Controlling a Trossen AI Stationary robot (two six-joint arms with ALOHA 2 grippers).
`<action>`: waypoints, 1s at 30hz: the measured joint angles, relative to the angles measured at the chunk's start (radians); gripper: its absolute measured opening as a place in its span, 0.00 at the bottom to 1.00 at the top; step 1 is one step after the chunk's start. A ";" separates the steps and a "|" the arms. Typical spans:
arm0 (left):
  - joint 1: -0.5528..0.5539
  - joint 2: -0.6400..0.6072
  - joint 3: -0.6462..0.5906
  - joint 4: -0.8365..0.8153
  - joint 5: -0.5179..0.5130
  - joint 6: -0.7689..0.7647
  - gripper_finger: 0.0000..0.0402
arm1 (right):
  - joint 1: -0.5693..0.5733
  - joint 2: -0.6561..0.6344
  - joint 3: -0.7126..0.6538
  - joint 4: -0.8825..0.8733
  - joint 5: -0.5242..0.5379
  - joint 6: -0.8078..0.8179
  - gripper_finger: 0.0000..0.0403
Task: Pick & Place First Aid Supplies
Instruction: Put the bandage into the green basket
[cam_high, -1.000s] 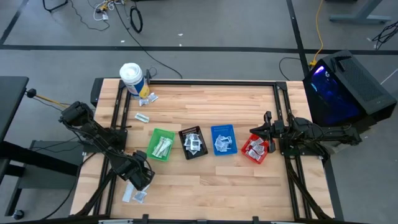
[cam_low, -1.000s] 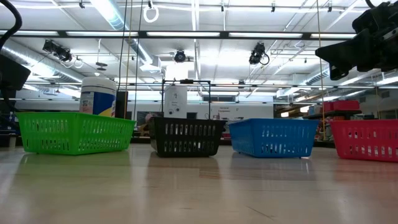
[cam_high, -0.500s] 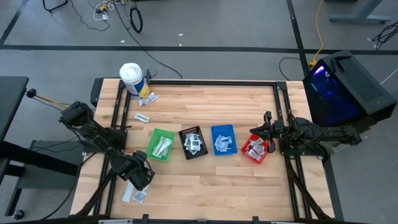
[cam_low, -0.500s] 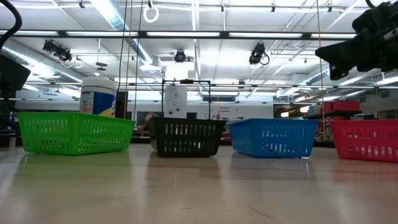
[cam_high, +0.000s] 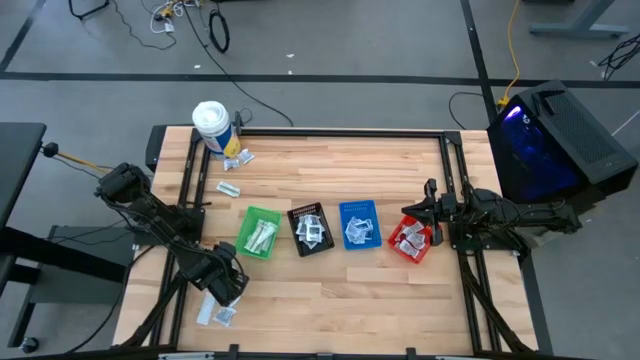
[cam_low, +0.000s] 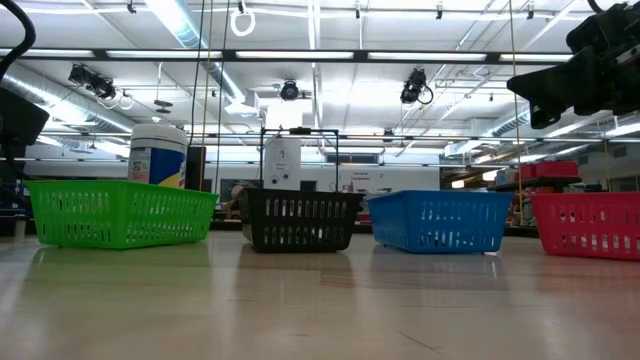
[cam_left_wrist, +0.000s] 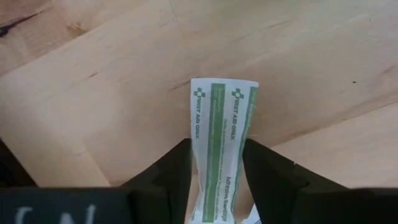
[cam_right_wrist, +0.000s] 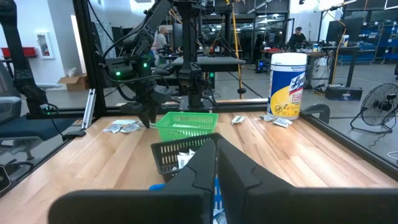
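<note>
Nothing is shifting on the table since a second ago, though the left pincer's fingers are drawing in on a strip packet.

The left pincer (cam_high: 226, 288) is sitting low at the table's (cam_high: 330, 295) near-left corner, its fingers (cam_left_wrist: 166, 171) pressing both sides of a white, green-printed strip packet (cam_left_wrist: 219, 146); the packet's long axis is running straight out ahead between the fingers, its far end pointing away over the wood, its near end cut off from sight. From above, the arm is hiding that grip, with loose sachets (cam_high: 214, 314) peeking out beside it. The right pincer (cam_high: 429, 204) is waiting over the red bin (cam_high: 411, 240), fingers together. More sachets are lying in the green bin (cam_high: 260, 232), hard to make out.
</note>
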 joint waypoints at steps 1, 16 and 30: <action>0.000 0.000 0.000 0.000 0.000 0.000 0.36 | 0.000 0.000 0.000 0.000 0.000 0.000 0.06; -0.002 -0.001 0.000 0.000 0.026 0.010 0.33 | 0.000 0.000 0.000 0.000 0.000 0.000 0.06; -0.042 -0.007 0.192 -0.328 0.071 0.028 0.33 | 0.000 0.000 0.000 0.000 0.000 0.000 0.06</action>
